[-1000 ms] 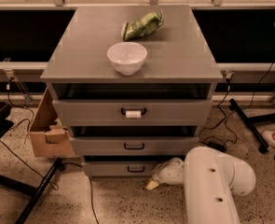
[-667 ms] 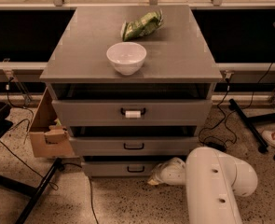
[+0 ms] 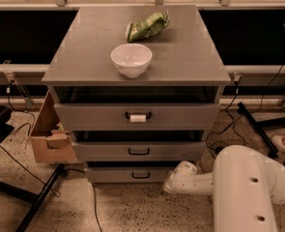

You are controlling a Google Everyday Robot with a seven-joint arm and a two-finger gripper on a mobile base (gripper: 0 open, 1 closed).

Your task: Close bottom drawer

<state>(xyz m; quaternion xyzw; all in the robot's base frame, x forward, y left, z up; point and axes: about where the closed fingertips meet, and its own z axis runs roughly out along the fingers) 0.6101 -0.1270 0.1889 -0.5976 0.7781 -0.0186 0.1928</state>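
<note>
Camera view: bottom drawer (image 3: 110,175) beside claw (image 3: 170,183)

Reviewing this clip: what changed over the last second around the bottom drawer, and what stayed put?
The arm shifted slightly to the right, carrying the end effector with it. The end effector is low by the right end of the bottom drawer front. Nothing was visibly grasped or released. The bottom drawer front, white bowl, green bag and cardboard box stayed where they were.

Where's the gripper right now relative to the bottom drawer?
In the camera view the gripper is low down at the right end of the bottom drawer front, to the right of its black handle.
</note>
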